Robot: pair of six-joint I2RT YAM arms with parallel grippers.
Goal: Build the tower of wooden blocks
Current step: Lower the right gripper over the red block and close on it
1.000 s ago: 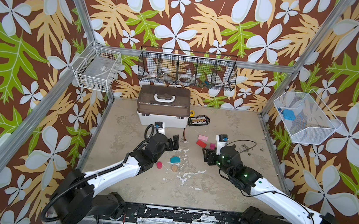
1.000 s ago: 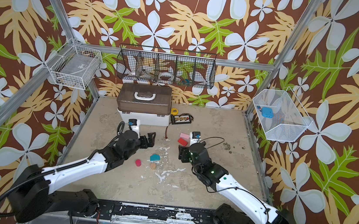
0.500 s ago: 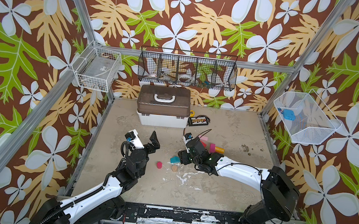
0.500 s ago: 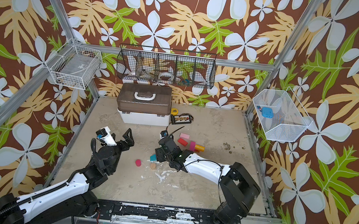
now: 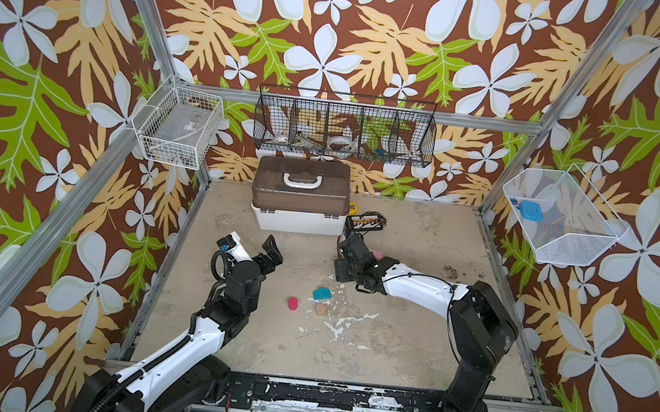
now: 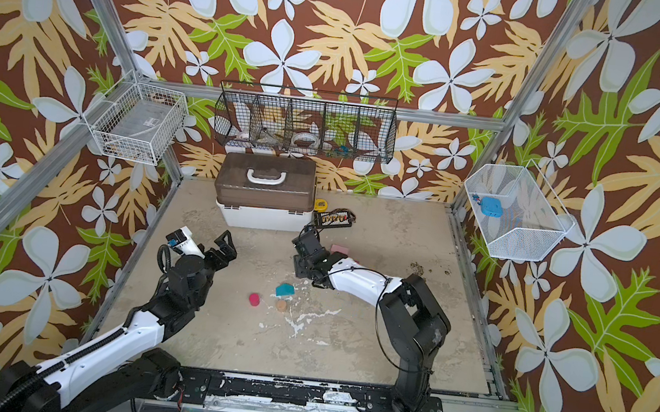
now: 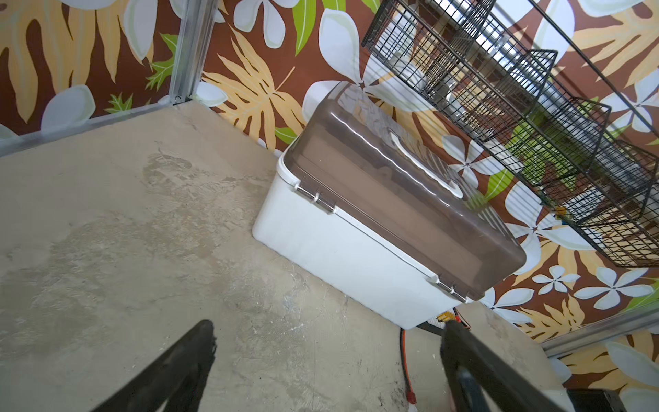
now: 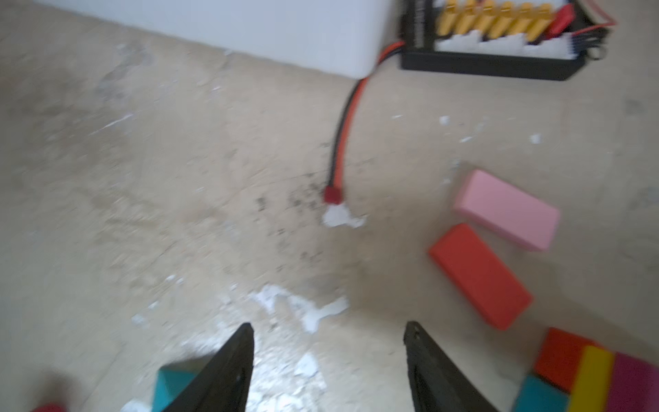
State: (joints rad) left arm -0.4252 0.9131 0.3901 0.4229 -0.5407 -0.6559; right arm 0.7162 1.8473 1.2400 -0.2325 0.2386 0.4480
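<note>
Blocks [image 6: 285,290] lie loose on the counter [image 5: 388,347]. Near the middle sits the teal roof block [image 5: 322,294]. A red-pink round block [image 5: 292,304] and a tan round block [image 5: 321,309] rest just in front of it.

The right pincer [image 8: 328,325] hangs low over the counter, between the teal roof block and the toolbox [image 5: 300,195]. Its two fingers are spread apart and hold nothing. In the right wrist view the teal roof block peeks out from behind one finger. Past the other finger a pink block [image 8: 506,210] and a red block [image 8: 479,276] lie flat, side by side. A bunch of blocks [image 8: 592,378], red, yellow, dark pink and blue, press together at the picture's edge. The edge cuts them off, so I cannot tell if they make a tower.

The left pincer [image 5: 274,251] is up in the air on the left side, well apart from the blocks. It points at the white toolbox with the brown lid. Its fingers are wide apart and hold nothing.

A black board [image 8: 492,35] with orange plugs lies beside the toolbox. A red and black wire [image 8: 344,135] runs from it onto the counter.
</note>
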